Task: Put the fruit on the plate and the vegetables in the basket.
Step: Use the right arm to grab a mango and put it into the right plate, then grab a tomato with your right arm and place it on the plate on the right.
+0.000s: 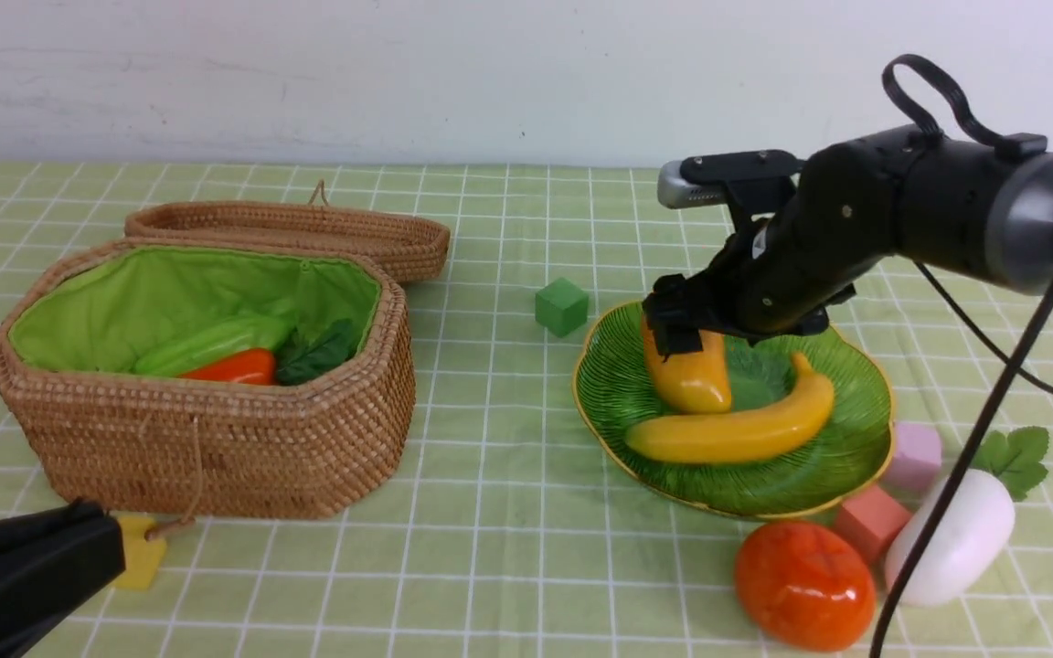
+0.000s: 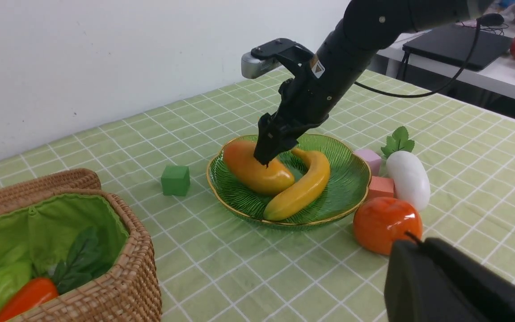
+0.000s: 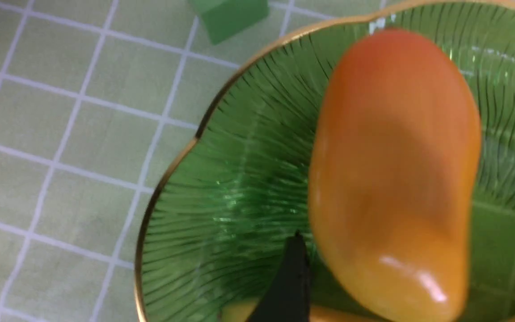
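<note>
An orange-yellow mango (image 1: 691, 375) (image 3: 396, 179) and a yellow banana (image 1: 737, 429) lie on the green glass plate (image 1: 837, 457) (image 3: 239, 192). My right gripper (image 1: 684, 336) (image 2: 266, 154) (image 3: 414, 286) hangs just over the mango, open, with one finger on each side of it and a gap showing. A round orange-red persimmon (image 1: 805, 585) and a white radish (image 1: 951, 539) rest on the cloth in front of the plate. Inside the wicker basket (image 1: 216, 448) lie a carrot (image 1: 234, 367) and a light-green pod (image 1: 207, 345). My left gripper (image 1: 97, 548) (image 2: 411, 243) is shut and empty, raised at the near left.
A green cube (image 1: 561, 306) sits left of the plate. A pink cube (image 1: 915, 454) and a salmon cube (image 1: 869, 521) lie between plate and radish. A yellow cube (image 1: 138, 548) sits by the basket's front. The wicker lid (image 1: 307, 233) lies behind the basket. The right arm's cable (image 1: 965, 475) crosses the radish.
</note>
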